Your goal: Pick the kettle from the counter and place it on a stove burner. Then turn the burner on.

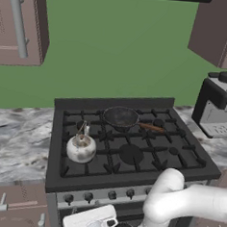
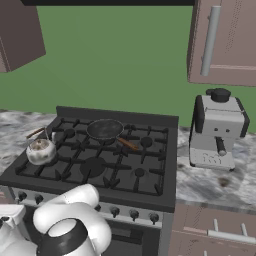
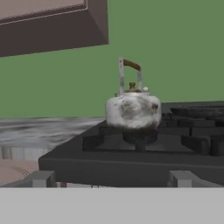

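Kettle (image 1: 81, 147) already set upright on front-left stove burner (image 3: 139, 136) — off bench (image 1: 17, 137), placement judged done. Pincer (image 3: 111, 178) drawn low before stove front, jaws spread wide, nothing held — presumably lined up for knobs (image 1: 88, 197). Knob row seen from base views; handle (image 3: 130, 72) detail clearest from hand view.

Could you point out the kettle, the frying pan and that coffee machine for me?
kettle (image 1: 81, 148): left base view, on its rounded silvery body.
frying pan (image 1: 120, 117): left base view, on the dark inside of the pan.
coffee machine (image 2: 218, 131): right base view, on its pale front.
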{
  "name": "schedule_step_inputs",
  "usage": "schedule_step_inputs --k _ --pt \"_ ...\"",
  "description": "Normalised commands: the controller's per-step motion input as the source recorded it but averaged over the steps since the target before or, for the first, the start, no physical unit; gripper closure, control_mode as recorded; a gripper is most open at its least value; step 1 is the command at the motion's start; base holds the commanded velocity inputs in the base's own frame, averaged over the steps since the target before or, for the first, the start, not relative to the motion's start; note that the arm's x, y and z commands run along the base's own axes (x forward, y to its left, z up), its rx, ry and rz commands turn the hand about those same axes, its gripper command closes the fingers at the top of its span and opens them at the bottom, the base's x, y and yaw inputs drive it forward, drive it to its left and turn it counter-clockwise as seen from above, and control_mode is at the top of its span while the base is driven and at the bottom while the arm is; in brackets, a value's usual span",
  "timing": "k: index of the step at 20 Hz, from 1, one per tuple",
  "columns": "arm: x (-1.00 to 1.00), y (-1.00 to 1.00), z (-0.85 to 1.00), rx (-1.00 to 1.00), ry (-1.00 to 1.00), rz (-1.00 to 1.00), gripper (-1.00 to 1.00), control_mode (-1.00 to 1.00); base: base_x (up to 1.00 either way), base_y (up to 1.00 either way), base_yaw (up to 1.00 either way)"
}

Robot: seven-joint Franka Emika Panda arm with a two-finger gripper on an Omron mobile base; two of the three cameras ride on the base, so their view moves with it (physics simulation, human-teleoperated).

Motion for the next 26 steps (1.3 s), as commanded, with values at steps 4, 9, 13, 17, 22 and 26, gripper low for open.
schedule_step_inputs --k 4,9,13,17,22,26 --pt "0.13 0.01 -0.01 0.0 0.0 -0.11 -1.0 -1.0 0.0 0.0 0.0" --pt "0.08 0.04 -0.16 0.0 0.0 -0.05 -1.0 -1.0 0.0 0.0 0.0" --pt "0.02 0.02 -0.24 0.0 0.0 -0.03 -1.0 -1.0 0.0 0.0 0.0" --pt "0.15 0.08 -0.21 0.0 0.0 -0.01 -1.0 -1.0 0.0 0.0 0.0" --pt "0.3 0.32 -0.17 0.0 0.0 0.0 -1.0 -1.0 0.0 0.0 0.0" --pt "0.29 0.28 -0.27 0.0 0.0 0.0 -1.0 -1.0 0.0 0.0 0.0"
